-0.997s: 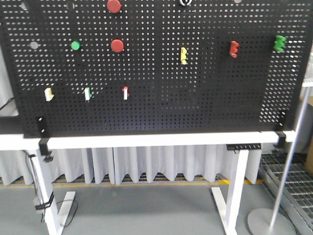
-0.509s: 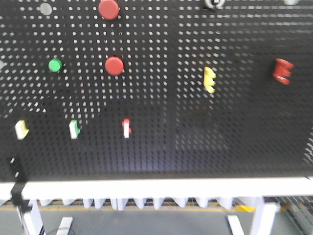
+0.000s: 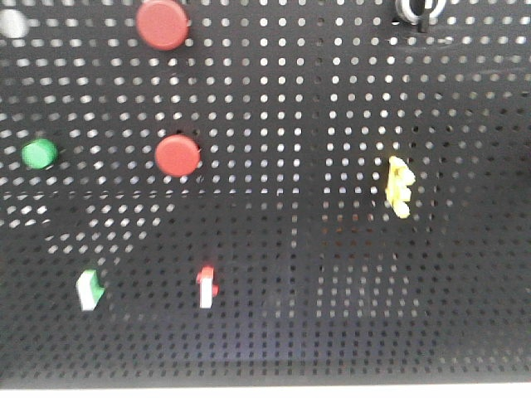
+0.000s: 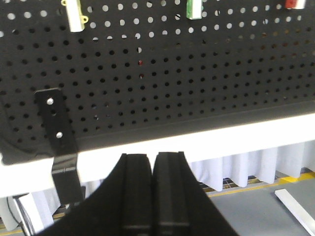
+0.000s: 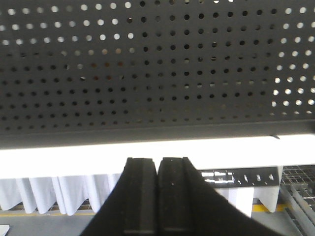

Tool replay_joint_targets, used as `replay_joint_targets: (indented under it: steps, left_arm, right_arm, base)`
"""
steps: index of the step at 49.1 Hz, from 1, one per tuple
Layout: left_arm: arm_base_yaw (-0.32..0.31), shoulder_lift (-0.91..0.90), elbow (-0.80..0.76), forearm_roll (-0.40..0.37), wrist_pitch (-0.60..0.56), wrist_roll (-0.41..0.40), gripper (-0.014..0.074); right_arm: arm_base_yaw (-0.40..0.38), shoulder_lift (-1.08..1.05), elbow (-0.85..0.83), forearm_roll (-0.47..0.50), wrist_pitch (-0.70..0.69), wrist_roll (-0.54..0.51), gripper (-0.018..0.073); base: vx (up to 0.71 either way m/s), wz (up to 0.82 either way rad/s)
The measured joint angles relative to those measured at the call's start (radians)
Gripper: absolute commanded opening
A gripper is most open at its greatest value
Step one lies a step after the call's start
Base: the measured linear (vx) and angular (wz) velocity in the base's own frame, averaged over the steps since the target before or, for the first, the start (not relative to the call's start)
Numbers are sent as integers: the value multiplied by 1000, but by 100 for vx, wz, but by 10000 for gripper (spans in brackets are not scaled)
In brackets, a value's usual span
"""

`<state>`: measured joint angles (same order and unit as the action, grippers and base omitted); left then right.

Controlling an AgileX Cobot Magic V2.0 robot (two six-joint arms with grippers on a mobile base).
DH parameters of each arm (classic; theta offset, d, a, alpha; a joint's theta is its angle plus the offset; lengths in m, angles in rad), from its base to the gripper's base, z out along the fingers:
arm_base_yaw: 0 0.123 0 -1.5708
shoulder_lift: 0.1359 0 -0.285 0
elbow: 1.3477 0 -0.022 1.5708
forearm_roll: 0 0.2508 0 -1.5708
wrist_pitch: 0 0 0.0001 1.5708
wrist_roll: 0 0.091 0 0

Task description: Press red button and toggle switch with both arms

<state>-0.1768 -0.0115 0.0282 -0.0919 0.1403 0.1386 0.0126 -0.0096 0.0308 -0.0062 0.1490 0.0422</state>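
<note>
On the black pegboard (image 3: pixel 299 274) the red button (image 3: pixel 163 23) sits near the top left, a glossy round disc partly cut by the frame's top edge. The toggle switch (image 3: pixel 415 10), a silver ring with a short black lever, shows at the top right edge. Neither gripper appears in the front view. In the left wrist view my left gripper (image 4: pixel 153 157) is shut with nothing in it, low in front of the white table edge (image 4: pixel 221 137). My right gripper (image 5: pixel 158 162) is shut and empty too, below the board's lower part.
A smaller red button (image 3: pixel 177 155) and a green button (image 3: pixel 39 153) sit below the red button. A yellow clip (image 3: pixel 400 186) hangs at the right. White rockers with a green tip (image 3: pixel 89 288) and a red tip (image 3: pixel 207 287) sit lower. A black bracket (image 4: pixel 56 132) clamps the board's left corner.
The front view has closed in on the pegboard: buttons and switches look larger and spread outward, and the table legs, floor and right-hand clips have left the frame.
</note>
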Motion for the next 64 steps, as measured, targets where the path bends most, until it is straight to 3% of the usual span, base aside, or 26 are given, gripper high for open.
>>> replay_joint_targets:
  steps: [38, 45, 49, 54, 58, 64]
  left_arm:
    - [0, 0, 0, 3, -24, 11, 2]
    - [0, 0, 0, 3, -71, 11, 2]
    - [0, 0, 0, -8, -130, -13, 2]
    - [0, 0, -2, -47, -219, -113, 2]
    - [-1, 0, -58, -42, -146, -166, 2]
    - [-4, 27, -244, 34, -23, -139, 2]
  right_arm:
    - [0, 0, 0, 0, 0, 0, -3]
    - [0, 0, 1, 0, -94, 0, -3]
    - [0, 0, 0, 6, -172, 5, -3]
    - [0, 0, -47, 6, -184, 8, -3]
    - [0, 0, -137, 6, -169, 12, -3]
    - [0, 49, -349, 6, -140, 3, -3]
  base:
    - [3, -1]
    - [0, 0]
    - [0, 0]
    - [0, 0]
    - [0, 0]
    - [0, 0]
